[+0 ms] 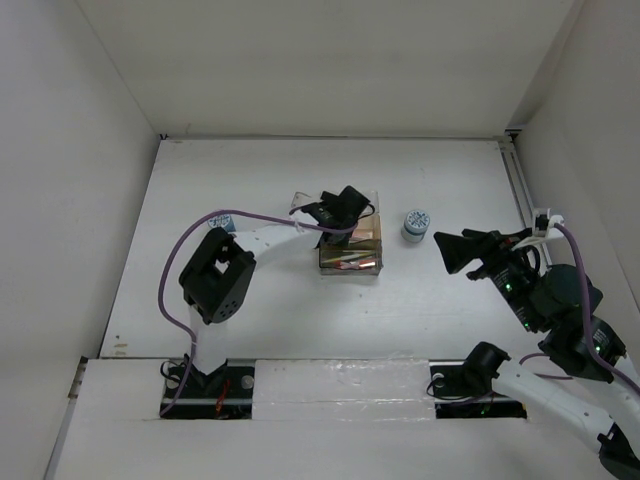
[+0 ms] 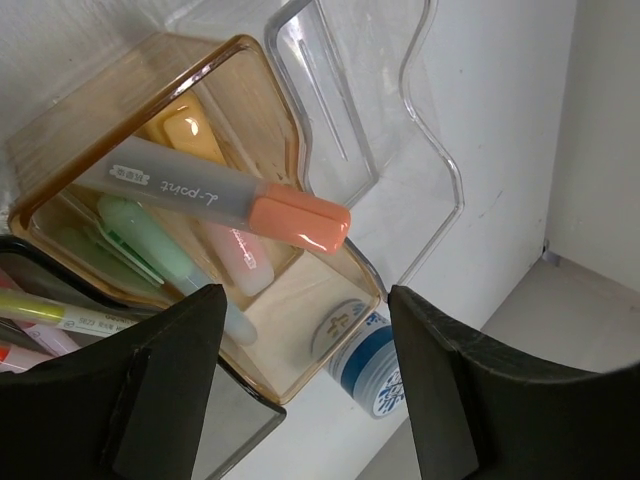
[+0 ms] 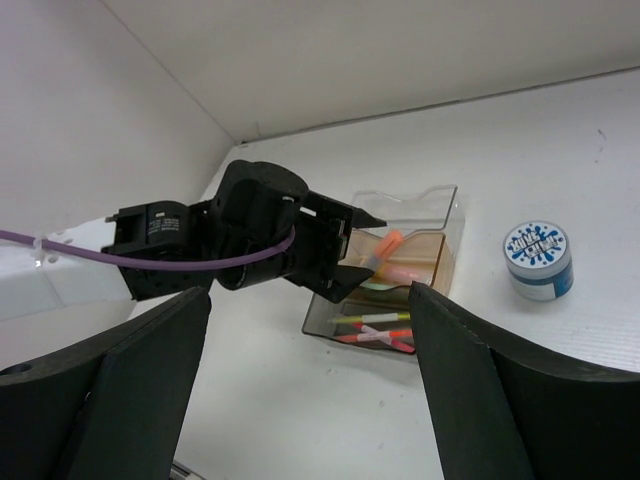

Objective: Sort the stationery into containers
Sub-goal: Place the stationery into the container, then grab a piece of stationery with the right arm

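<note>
The clear organizer (image 1: 350, 270) with tan-brown walls (image 2: 150, 70) stands mid-table. My left gripper (image 1: 340, 208) hovers over its back compartment, open (image 2: 303, 295), with nothing between the fingers. A grey marker with an orange cap (image 2: 215, 195) lies slanted across that compartment, its cap over the rim (image 3: 383, 248). Under it lie a green marker (image 2: 150, 235), a pink-white one (image 2: 235, 255) and an orange one (image 2: 190, 130). Yellow (image 3: 375, 318) and red pens (image 3: 380, 337) fill the front compartment. A blue-patterned roll (image 1: 416, 224) stands right of the organizer. My right gripper (image 1: 455, 250) is open (image 3: 308, 295), right of the roll.
The organizer's clear section (image 3: 440, 215) is at its far end. A second bluish roll (image 1: 224, 222) peeks out beside the left arm's purple cable (image 1: 175, 262). White walls enclose the table on three sides.
</note>
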